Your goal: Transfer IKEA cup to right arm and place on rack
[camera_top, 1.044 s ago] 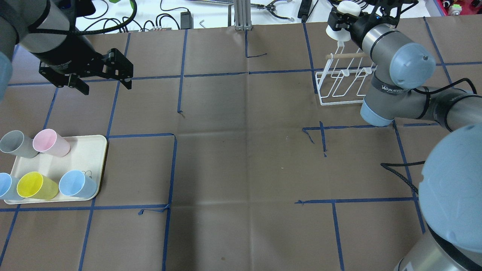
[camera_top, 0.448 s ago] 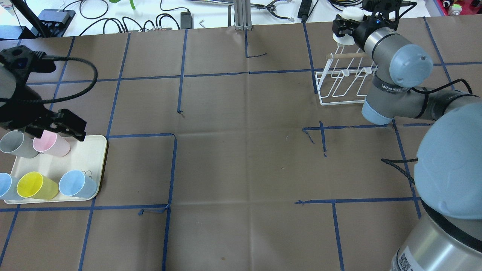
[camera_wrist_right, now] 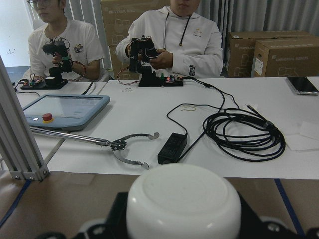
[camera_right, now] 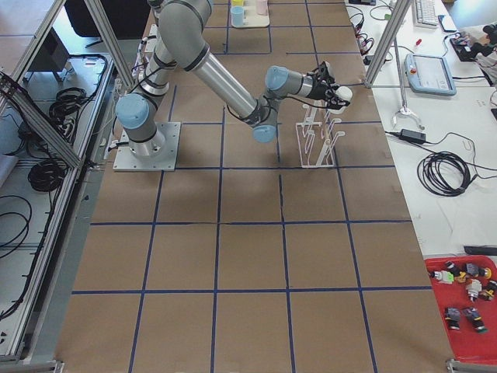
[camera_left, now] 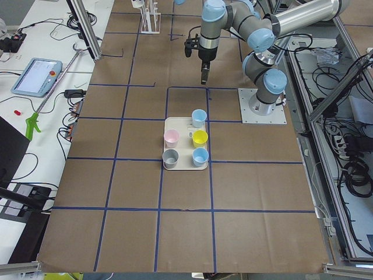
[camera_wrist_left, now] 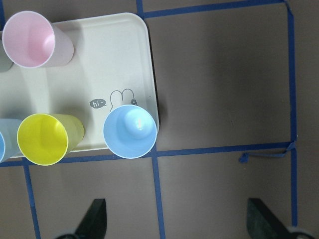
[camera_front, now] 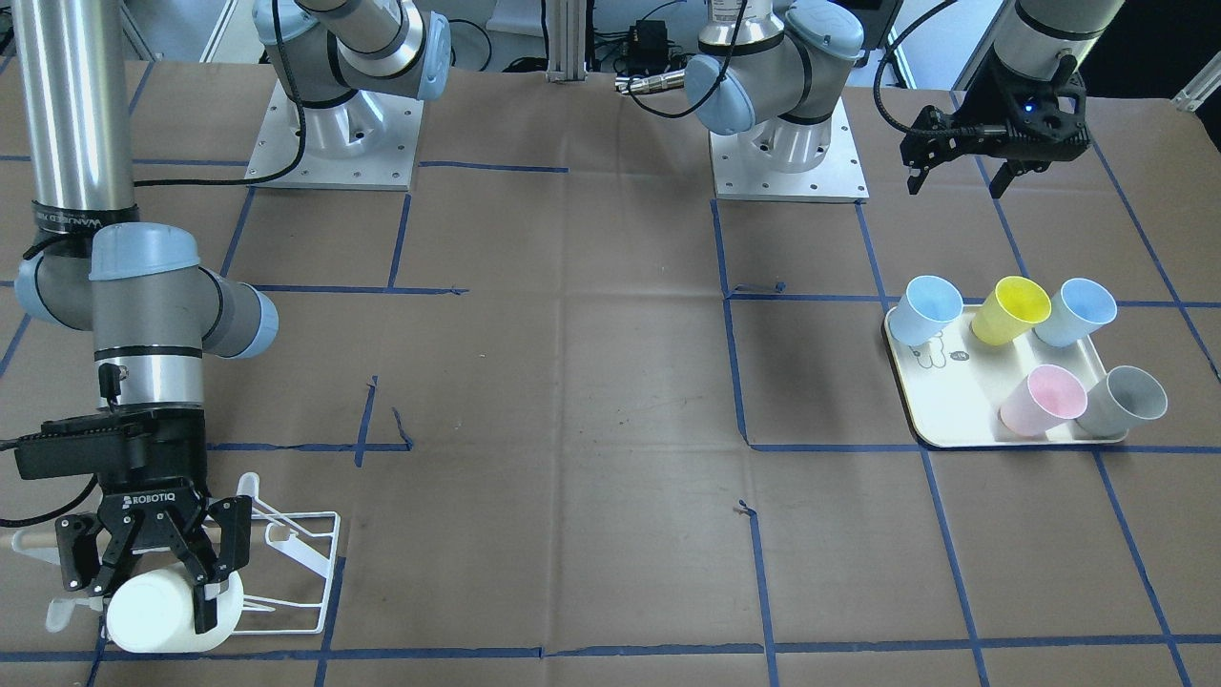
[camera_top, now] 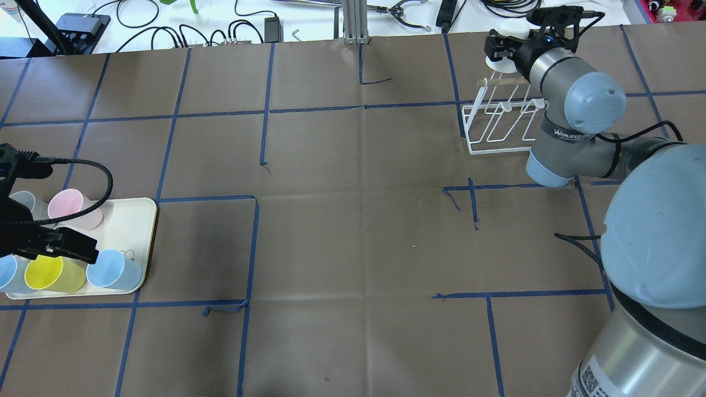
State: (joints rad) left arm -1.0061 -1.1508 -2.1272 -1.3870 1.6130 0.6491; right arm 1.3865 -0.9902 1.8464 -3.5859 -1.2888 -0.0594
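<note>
A: Right gripper (camera_front: pixel 157 596) status?
B: Clamped on the white cup (camera_front: pixel 162 618), one finger each side. In the overhead view the cup is at the 12 o'clock end of the rack (camera_front: pixel 310 563), towards the table's 1 o'clock corner. Can't tell if it's on a prong.
A: Left gripper (camera_front: pixel 957 179)?
B: Fingers wide apart, hanging above the tray (camera_wrist_left: pixel 99 59) at the table's 8 o'clock. In the wrist view the blue cup (camera_wrist_left: pixel 130 132) is upright on the tray, with the yellow cup (camera_wrist_left: pixel 42 139) at its 9 o'clock.
</note>
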